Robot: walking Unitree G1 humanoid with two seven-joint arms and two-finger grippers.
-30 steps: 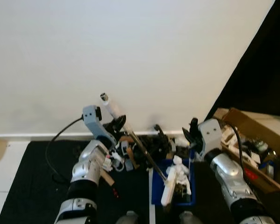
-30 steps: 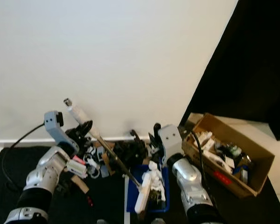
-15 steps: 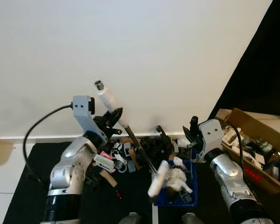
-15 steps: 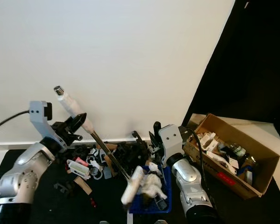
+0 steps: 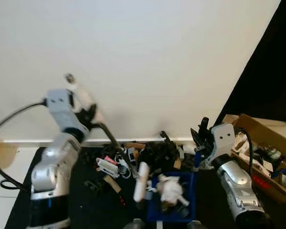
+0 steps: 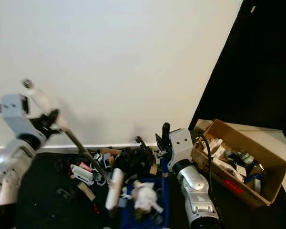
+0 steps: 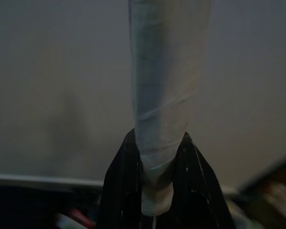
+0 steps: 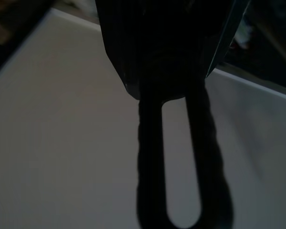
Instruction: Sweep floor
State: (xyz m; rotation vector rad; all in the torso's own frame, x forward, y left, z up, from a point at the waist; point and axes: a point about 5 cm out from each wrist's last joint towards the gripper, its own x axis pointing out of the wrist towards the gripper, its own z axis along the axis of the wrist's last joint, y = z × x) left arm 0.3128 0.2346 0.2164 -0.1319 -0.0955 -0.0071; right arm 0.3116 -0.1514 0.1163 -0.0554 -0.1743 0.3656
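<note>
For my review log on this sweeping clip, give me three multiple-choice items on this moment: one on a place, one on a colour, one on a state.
1. Where is the cardboard box?
A. On the robot's right, by the dark wall
B. On its left
C. On the dustpan

2. What colour is the dustpan?
A. Red
B. Blue
C. Yellow

3. What is the left gripper doing?
A. Hanging open
B. Gripping the box
C. Shut on the broom handle

Answers:
1 A, the box sits beyond the right arm.
2 B, its rim is blue.
3 C, the left wrist view shows both fingers clamped on the wrapped handle.
</note>
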